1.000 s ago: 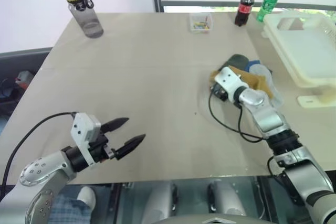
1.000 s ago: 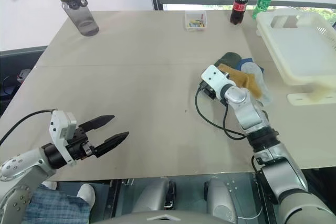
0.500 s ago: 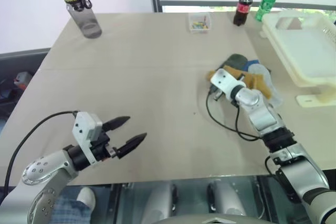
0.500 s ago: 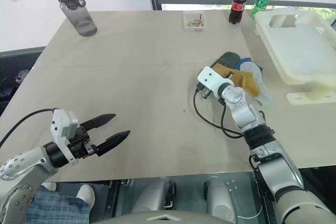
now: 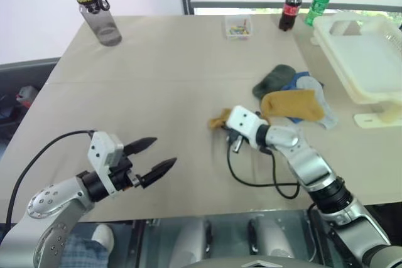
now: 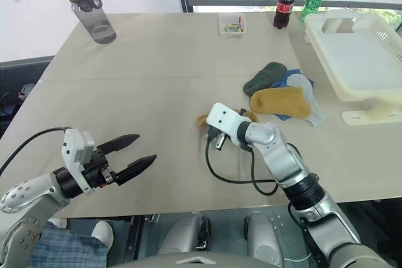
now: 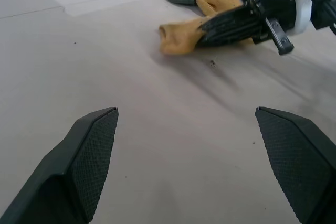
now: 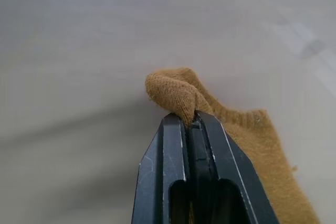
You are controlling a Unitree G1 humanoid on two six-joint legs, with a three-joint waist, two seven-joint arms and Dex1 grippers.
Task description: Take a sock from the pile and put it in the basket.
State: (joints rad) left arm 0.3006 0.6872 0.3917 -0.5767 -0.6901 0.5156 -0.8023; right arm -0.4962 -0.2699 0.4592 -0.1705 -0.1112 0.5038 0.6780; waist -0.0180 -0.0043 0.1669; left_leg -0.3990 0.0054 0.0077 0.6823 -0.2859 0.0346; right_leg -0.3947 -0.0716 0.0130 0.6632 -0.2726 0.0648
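- Right gripper: fingers clamped on a mustard-yellow knitted sock, just beside the sock pile.
- Left gripper: fingers apart, empty.
- Next, likely: carry it beyond the pile into the creamy-white slotted plastic basket.

Two head cameras, set side by side, look forward and down across a beige table from above its near edge, both showing most of the tabletop. The left wrist camera sits low, just above the surface, looking along it towards a mustard sock nearby. The right wrist camera is very close to that same sock, angled down.
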